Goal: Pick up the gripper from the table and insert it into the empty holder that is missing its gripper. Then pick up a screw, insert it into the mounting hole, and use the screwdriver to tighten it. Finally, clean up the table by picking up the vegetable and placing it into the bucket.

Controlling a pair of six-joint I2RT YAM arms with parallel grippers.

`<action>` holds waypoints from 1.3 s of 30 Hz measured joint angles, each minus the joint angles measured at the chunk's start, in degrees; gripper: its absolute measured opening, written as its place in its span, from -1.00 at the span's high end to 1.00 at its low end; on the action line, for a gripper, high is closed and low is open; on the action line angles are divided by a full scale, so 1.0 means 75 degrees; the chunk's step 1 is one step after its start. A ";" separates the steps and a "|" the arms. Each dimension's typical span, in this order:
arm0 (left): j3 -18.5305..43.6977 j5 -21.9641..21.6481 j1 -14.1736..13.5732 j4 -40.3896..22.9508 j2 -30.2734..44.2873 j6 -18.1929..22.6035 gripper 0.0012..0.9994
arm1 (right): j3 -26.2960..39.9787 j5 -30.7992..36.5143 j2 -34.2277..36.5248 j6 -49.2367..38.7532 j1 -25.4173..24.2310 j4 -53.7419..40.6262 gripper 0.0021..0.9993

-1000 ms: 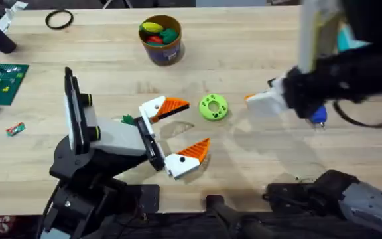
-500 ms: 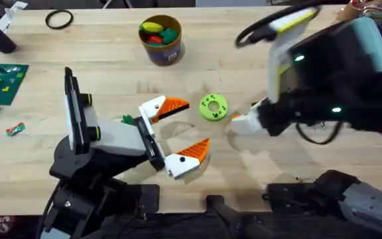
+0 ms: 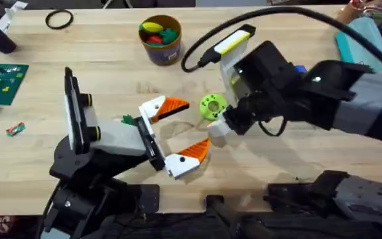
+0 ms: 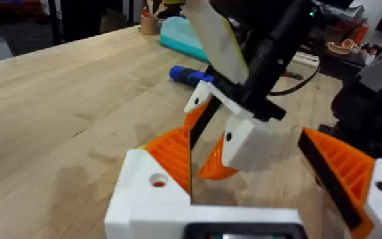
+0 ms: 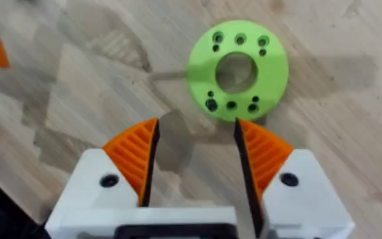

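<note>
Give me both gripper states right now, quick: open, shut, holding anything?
Left gripper: open wide, holding nothing.
Right gripper: open, holding nothing, just short of the lime-green disc.

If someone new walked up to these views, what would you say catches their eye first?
Probably the lime-green plastic disc with holes mid-table, with the right gripper open just short of it. Next, the left gripper nearby, white with orange ribbed pads, also open, held well above the wooden table. At the far edge stands the small round bucket with a tan rim, holding red, yellow and green toy vegetables.
</note>
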 joint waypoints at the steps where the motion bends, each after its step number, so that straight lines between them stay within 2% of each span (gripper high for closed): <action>1: 0.0000 0.0000 0.0000 0.0000 0.0000 -0.0001 -0.97 | 0.0000 0.0001 0.0071 -0.0013 -0.0001 0.0105 -0.38; 6: 0.0000 0.0000 0.0000 0.0000 -0.0001 -0.0001 -0.97 | 0.0000 0.0009 0.0194 -0.0094 0.0000 0.0572 -0.38; 17: 0.0000 0.0000 0.0000 0.0000 -0.0001 -0.0001 -0.97 | 0.0000 0.0246 0.0571 -0.0236 0.0000 0.0780 -0.36; 24: 0.0000 0.0001 0.0000 0.0000 -0.0003 -0.0001 -0.97 | 0.0000 0.0277 0.0755 -0.0311 0.0000 0.0819 0.14; 31: 0.0000 0.0000 0.0000 0.0000 -0.0003 0.0000 -0.97 | 0.0000 0.0275 0.0808 -0.0317 0.0000 0.0856 0.24; 39: 0.0000 0.0001 0.0000 0.0001 -0.0002 0.0000 -0.97 | 0.0000 0.0417 0.1025 -0.0340 0.0000 0.0985 0.64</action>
